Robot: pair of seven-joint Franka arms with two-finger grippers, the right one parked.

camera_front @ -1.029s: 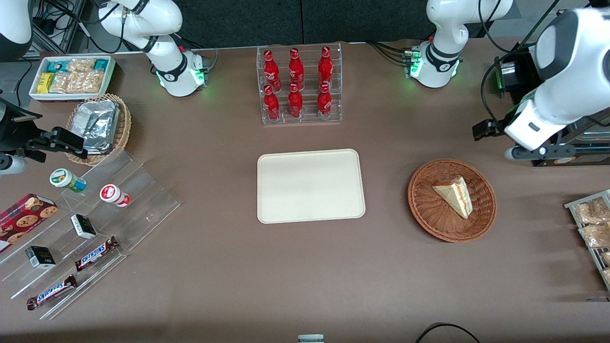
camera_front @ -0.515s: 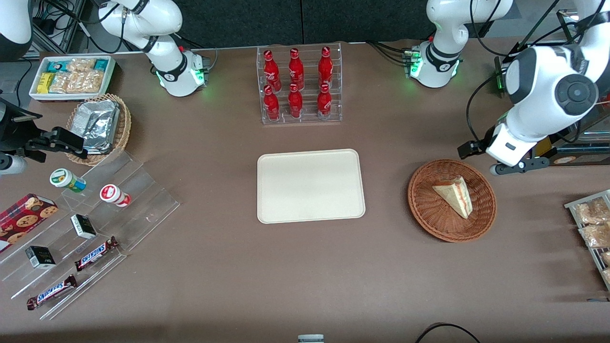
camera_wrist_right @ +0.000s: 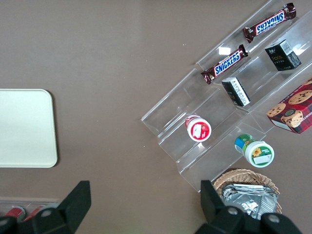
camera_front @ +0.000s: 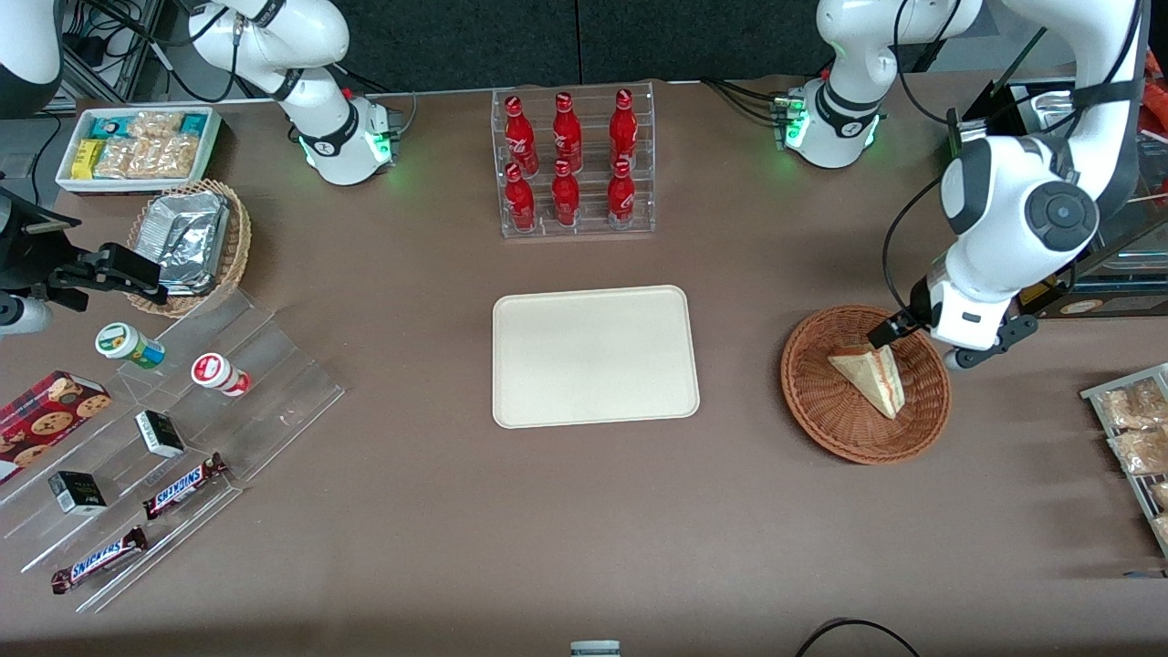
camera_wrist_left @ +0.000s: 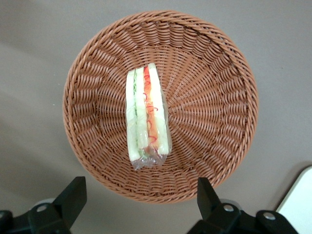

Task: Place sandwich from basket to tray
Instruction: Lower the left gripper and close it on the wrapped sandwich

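Observation:
The sandwich (camera_front: 869, 372), a pale bread wedge with a red and cream filling stripe, lies in the round reddish-brown wicker basket (camera_front: 821, 429). In the left wrist view the wrapped sandwich (camera_wrist_left: 146, 114) rests on its edge in the middle of the basket (camera_wrist_left: 209, 73). My gripper (camera_front: 931, 342) hangs open above the basket's rim, on the side farther from the front camera. Its two black fingers (camera_wrist_left: 73, 197) stand wide apart with nothing between them, and the gripper (camera_wrist_left: 140, 200) touches nothing. The cream tray (camera_front: 593, 356) lies bare at the table's middle, and its corner (camera_wrist_left: 300, 204) shows beside the basket.
A clear rack of red bottles (camera_front: 570, 164) stands farther from the camera than the tray. Snack packets on a rack (camera_front: 1136, 429) lie at the working arm's end. A clear stepped stand with snacks (camera_front: 164, 438), a tan basket of foil packets (camera_front: 187, 242) and a white bin (camera_front: 137, 146) sit toward the parked arm's end.
My arm has swung from the table's edge toward the basket and come down. The gripper now hangs over the basket's rim. The sandwich has not moved.

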